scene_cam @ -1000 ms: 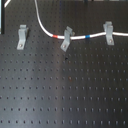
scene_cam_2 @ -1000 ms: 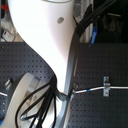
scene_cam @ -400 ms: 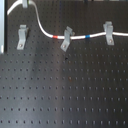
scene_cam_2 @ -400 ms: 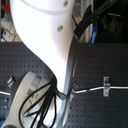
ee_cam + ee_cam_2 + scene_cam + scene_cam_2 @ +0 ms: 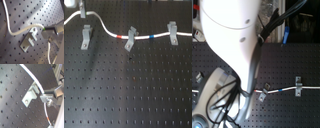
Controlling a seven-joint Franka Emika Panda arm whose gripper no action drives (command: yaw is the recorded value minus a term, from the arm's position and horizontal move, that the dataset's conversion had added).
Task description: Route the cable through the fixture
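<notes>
The first exterior view alone showed the whole run: the cable came in from the first exterior view's left edge of the perforated board, arched up near the back edge, dropped past the fixture, then ran through the middle clip and the far clip, its red band just before the middle clip and its blue band between the two. The wrist views showed the gripper at work: its fingers were closed on the cable just beside the fixture, the cord lying across the fixture's forked top. In the second wrist view the cable passed over the same clip.

In the second exterior view the white arm hid part of the board, the fixture included; only two clips and a stretch of cable showed. In the first exterior view only the tip of the gripper showed at the back edge.

Against a second before, the cable's arch sat slightly nearer the fixture; the two seated clips and bands had not shifted.
</notes>
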